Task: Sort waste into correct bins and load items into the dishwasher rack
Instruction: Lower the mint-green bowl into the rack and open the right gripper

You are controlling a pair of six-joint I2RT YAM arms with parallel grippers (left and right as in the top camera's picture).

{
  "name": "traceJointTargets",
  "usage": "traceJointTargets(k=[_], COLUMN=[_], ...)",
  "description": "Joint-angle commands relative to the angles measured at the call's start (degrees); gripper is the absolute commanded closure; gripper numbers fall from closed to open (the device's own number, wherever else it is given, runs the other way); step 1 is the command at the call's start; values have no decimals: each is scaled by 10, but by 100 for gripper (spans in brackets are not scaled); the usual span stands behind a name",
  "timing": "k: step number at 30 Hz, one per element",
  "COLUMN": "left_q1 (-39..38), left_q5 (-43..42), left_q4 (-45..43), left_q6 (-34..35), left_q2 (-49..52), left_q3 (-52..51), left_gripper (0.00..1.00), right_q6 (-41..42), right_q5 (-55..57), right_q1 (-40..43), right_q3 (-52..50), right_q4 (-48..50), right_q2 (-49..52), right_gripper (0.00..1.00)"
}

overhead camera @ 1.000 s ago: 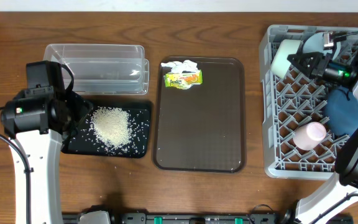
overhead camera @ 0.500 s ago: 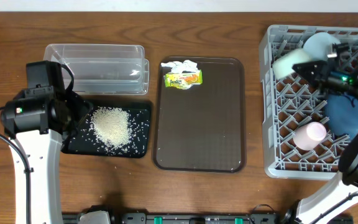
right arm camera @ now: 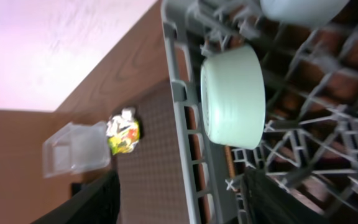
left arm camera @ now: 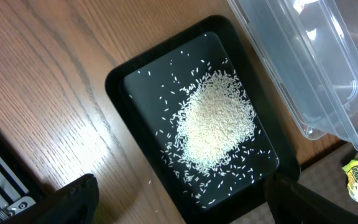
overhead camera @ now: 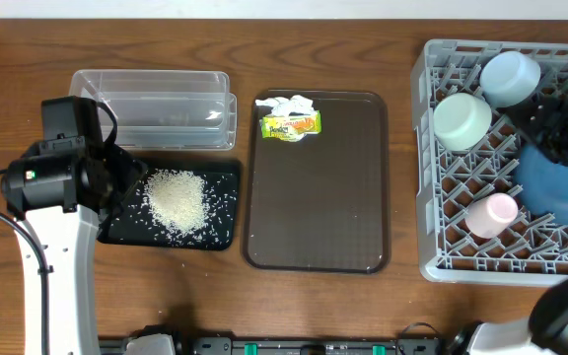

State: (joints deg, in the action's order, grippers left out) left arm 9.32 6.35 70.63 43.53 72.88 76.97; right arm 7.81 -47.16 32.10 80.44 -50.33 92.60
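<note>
Rice lies heaped in the black tray, left, under the left gripper, which is spread wide and empty. Tissue and wrapper sit at the brown tray's far edge. The right gripper stands open, empty, near the mint bowl in the rack.

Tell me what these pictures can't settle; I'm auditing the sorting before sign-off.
Overhead: dark-blue bowl partly covered by the right arm, cut off by the right edge.
Overhead: wrapper print too small to read.
Right wrist: light-blue bowl cut off by the top edge.
Left wrist: same wrapper cut off by the right edge.
</note>
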Motion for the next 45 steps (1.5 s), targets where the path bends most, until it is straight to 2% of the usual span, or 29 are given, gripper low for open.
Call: traceJointTargets(k=[1, 4, 8, 10, 12, 18, 25, 29, 33, 37, 41, 45], left_q1=[3, 3, 3, 3, 3, 3, 3, 3, 3, 3, 3, 3], left_q5=[5, 5, 5, 5, 5, 5, 5, 5, 5, 5, 5, 5], left_q4=[3, 3, 3, 3, 3, 3, 3, 3, 3, 3, 3, 3], left_q6=[5, 5, 5, 5, 5, 5, 5, 5, 5, 5, 5, 5], left_q2=[1, 1, 1, 1, 1, 1, 1, 1, 1, 1, 1, 1], left_q3=[9, 9, 9, 9, 9, 9, 9, 9, 9, 9, 9, 9], left_gripper=[12, 12, 12, 12, 12, 12, 12, 12, 12, 12, 12, 12], right_q6=[19, 23, 24, 24, 18, -2, 0, 2, 85, 106, 106, 106], right_q5=[63, 63, 63, 61, 50, 66, 180, 276, 396, 473, 487, 487], right_q1=[-1, -19, -71, -109, -157, -319, -499, -555, -551, -499, -424, -348], right_q3=[1, 1, 1, 1, 1, 1, 1, 1, 1, 1, 1, 1], right_q4=[3, 9, 3, -1, -3, 2, 3, 2, 0, -1, -18, -80], right_q2=[-57, -85, -104, -106, -106, -93, -59, -44, -44, -47, -47, -47], right_gripper=[40, 39, 32, 21, 1, 1, 1, 1, 1, 1, 1, 1])
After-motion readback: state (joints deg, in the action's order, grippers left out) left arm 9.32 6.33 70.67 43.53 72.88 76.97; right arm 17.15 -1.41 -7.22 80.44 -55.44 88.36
